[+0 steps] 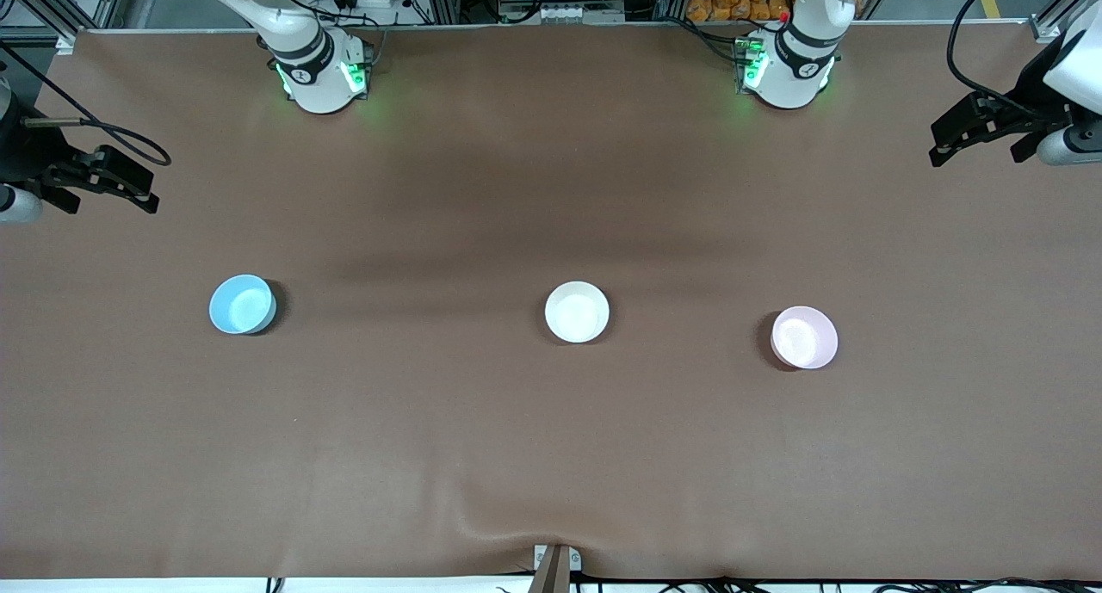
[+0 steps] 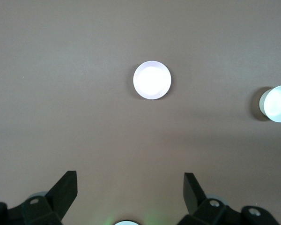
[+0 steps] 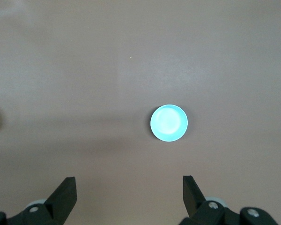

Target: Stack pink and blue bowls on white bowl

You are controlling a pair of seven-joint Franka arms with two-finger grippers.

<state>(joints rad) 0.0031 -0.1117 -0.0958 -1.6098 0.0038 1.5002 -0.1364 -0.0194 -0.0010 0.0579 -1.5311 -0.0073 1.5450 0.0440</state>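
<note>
Three bowls stand apart in a row across the table. The light blue bowl (image 1: 243, 304) is toward the right arm's end, the white bowl (image 1: 577, 311) in the middle, and the pale pink bowl (image 1: 804, 337) toward the left arm's end. My left gripper (image 1: 947, 141) is open and empty, high over its end of the table. Its wrist view (image 2: 129, 180) shows the pink bowl (image 2: 152, 80) and the white bowl (image 2: 277, 103). My right gripper (image 1: 112, 188) is open and empty, high over its end. Its wrist view (image 3: 129, 185) shows the blue bowl (image 3: 169, 123).
A brown mat (image 1: 551, 455) covers the whole table, with a small wrinkle at the edge nearest the front camera. The two arm bases (image 1: 320, 72) (image 1: 788, 64) stand along the edge farthest from it.
</note>
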